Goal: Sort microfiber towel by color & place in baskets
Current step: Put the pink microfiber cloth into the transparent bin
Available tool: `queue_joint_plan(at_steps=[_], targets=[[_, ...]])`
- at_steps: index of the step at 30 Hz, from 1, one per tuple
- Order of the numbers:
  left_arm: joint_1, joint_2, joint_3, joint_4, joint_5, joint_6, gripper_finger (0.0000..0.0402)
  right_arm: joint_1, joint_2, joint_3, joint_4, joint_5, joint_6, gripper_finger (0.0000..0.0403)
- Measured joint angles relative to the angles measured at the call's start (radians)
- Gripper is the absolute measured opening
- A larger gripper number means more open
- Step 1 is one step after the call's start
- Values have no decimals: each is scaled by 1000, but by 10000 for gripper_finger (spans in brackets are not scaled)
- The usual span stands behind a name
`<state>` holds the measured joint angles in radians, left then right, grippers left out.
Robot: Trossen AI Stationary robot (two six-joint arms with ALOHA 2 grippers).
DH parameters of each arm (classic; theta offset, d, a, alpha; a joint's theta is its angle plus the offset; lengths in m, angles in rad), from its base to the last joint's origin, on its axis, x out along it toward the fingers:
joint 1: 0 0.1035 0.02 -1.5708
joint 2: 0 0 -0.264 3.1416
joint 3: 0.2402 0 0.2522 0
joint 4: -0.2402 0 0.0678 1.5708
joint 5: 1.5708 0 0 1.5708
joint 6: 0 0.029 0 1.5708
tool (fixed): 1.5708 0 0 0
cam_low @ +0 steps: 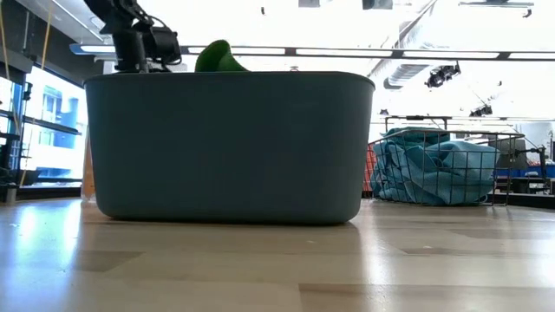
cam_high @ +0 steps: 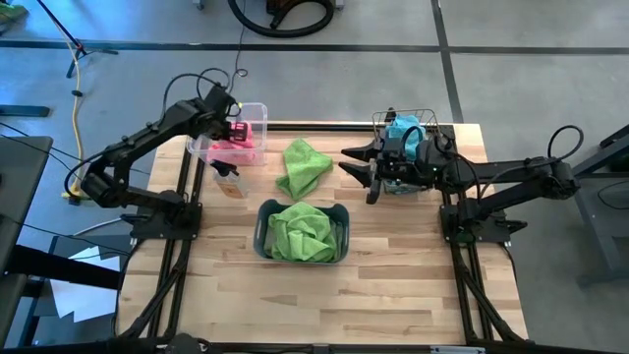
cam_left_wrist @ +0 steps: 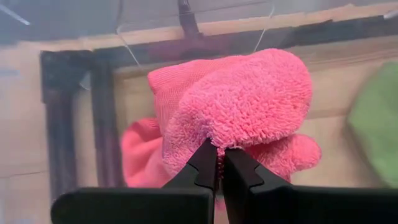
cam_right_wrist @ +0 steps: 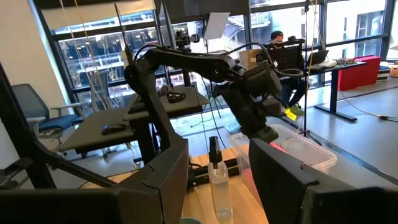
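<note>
From where I sit, the left gripper [cam_high: 236, 129] hangs over the clear plastic bin [cam_high: 257, 110] at the far left of the wooden table [cam_high: 393, 295], and my left wrist camera shows its fingers [cam_left_wrist: 208, 163] pressed together, pinching a fold of a pink microfiber towel [cam_left_wrist: 249, 106]; the pink towel bunches right in front of them, over the bin's bottom. In the overhead view I see pink cloth filling that bin, and just in front of it a small clear spray bottle [cam_high: 228, 181] stands on the wood. Moving right, a loose green towel [cam_high: 303, 165] lies crumpled on the bare table between the clear bin and the wire basket, touching neither. Nearer to me, at the middle of the table, the grey-blue plastic tub [cam_high: 263, 228] holds more green towels [cam_high: 305, 232]; in the low view its wall fills the foreground and a green fold [cam_low: 217, 57] pokes above its rim. Further right, the right gripper [cam_high: 360, 167] hovers just beside the dark wire-mesh basket [cam_high: 425, 124] at the table's far right corner, its jaws spread apart with nothing between them, pointing toward the loose green towel. Blue towels [cam_low: 425, 169] are heaped inside that basket
</note>
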<state>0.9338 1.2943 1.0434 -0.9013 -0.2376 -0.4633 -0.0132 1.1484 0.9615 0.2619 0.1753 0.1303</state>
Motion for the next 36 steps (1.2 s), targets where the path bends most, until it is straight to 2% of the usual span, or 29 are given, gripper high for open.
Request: queue_joint_plan(at_steps=[7, 15, 32, 36], targets=[[85, 88, 72, -23, 143, 2, 0, 0, 0, 0, -14, 0, -8, 167], [108, 270, 252, -199, 149, 65, 0, 0, 0, 0, -63, 0, -16, 168], [106, 488, 259, -201, 210, 74, 0, 1, 0, 0, -108, -3, 30, 167], [107, 516, 259, -195, 215, 74, 0, 1, 0, 0, -108, -4, 91, 167]])
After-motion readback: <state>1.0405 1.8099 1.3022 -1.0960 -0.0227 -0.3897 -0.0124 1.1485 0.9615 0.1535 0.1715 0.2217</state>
